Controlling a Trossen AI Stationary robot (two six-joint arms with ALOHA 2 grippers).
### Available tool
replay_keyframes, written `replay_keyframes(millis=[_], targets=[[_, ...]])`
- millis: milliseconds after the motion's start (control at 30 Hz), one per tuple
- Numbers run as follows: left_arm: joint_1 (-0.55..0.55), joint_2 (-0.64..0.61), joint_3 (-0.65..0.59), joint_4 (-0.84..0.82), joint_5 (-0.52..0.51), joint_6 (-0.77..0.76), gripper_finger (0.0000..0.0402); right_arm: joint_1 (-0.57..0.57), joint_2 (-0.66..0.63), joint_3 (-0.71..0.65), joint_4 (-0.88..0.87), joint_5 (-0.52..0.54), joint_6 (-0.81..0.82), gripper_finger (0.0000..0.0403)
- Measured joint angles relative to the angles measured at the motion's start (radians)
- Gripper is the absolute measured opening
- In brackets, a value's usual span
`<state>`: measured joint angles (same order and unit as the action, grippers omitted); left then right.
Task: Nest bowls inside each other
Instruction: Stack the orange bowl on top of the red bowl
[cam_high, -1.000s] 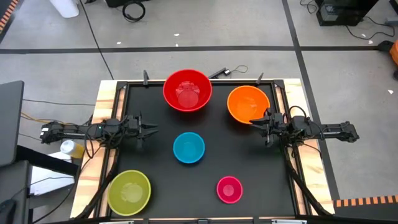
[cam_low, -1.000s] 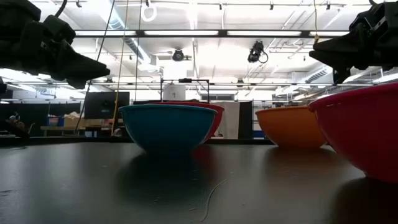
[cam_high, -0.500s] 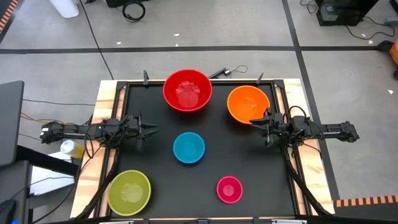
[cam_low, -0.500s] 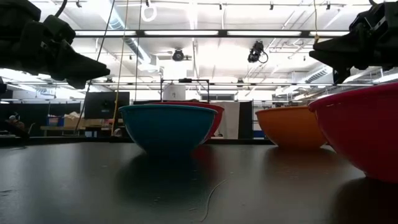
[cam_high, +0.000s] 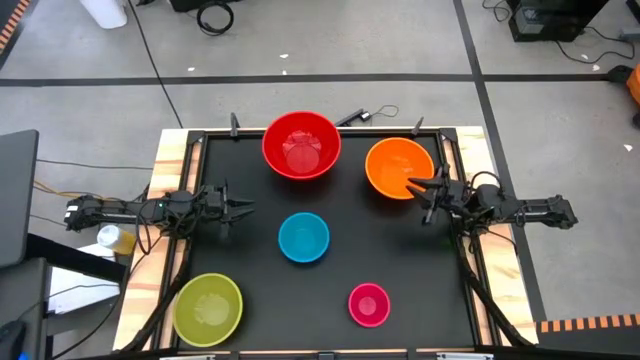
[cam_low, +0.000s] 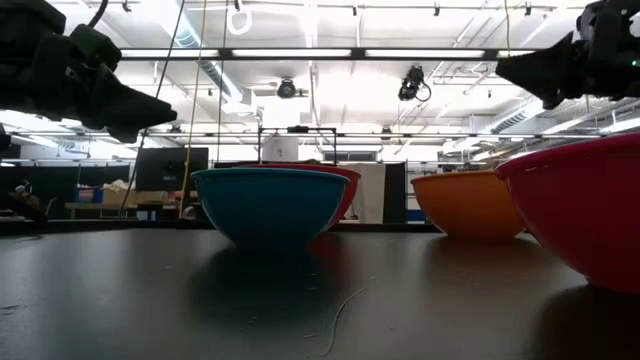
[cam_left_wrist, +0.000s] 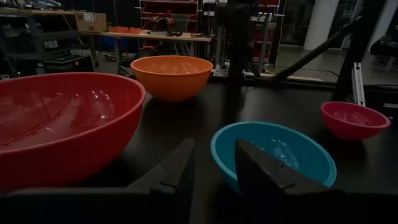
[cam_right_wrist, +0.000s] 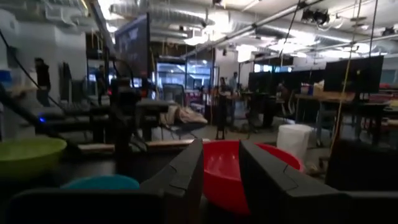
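Five bowls stand upright on their bases on the black table: red (cam_high: 301, 145) at the far middle, orange (cam_high: 395, 165) at the far right, blue (cam_high: 303, 238) in the centre, yellow-green (cam_high: 208, 310) at the near left, pink (cam_high: 368, 305) at the near right. My left gripper (cam_high: 244, 207) hovers level at the table's left side, open and empty, pointing toward the blue bowl (cam_left_wrist: 273, 152). My right gripper (cam_high: 418, 186) hangs open and empty at the right side, above the orange bowl's near rim, its fingers tipped slightly up (cam_low: 520, 68).
A wooden frame (cam_high: 165, 170) borders the black table, with cables along both sides. The red bowl (cam_left_wrist: 56, 124) lies close to my left gripper's far side. Bare tabletop lies between the blue bowl and the pink bowl (cam_left_wrist: 354, 118).
My right gripper has risen a little, tipped its fingers upward and rolled about its own axis, staying over the orange bowl's near rim. Its finger gap looks unchanged. The bowls have kept still.
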<state>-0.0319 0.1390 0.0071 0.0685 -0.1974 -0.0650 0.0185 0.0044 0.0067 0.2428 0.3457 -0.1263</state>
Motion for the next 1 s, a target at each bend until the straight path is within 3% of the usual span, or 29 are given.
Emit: replay_keyframes(millis=[200,300,500,633,867,1000], targets=[[0.0,0.0,0.0,0.045,0.0,-0.001,0.0117,-0.001,0.0,0.0,0.042,0.004,0.116,0.011],[0.0,0.0,0.0,0.077,0.0,-0.006,0.0117,-0.008,0.003,0.0,0.056,0.065,0.172,0.011],[0.0,0.0,0.0,0.088,0.0,-0.006,0.0117,-0.023,0.021,0.0,0.033,0.108,0.397,0.011],[0.001,0.003,0.0,0.101,0.0,0.006,0.0117,-0.033,0.045,0.0,0.032,0.112,0.419,0.011],[0.001,0.006,0.0,0.082,0.0,0.006,0.0117,-0.061,0.065,0.0,0.091,0.255,0.431,0.011],[0.003,0.035,0.0,0.059,0.0,0.002,0.0117,-0.071,0.119,0.0,0.037,0.256,0.58,0.011]])
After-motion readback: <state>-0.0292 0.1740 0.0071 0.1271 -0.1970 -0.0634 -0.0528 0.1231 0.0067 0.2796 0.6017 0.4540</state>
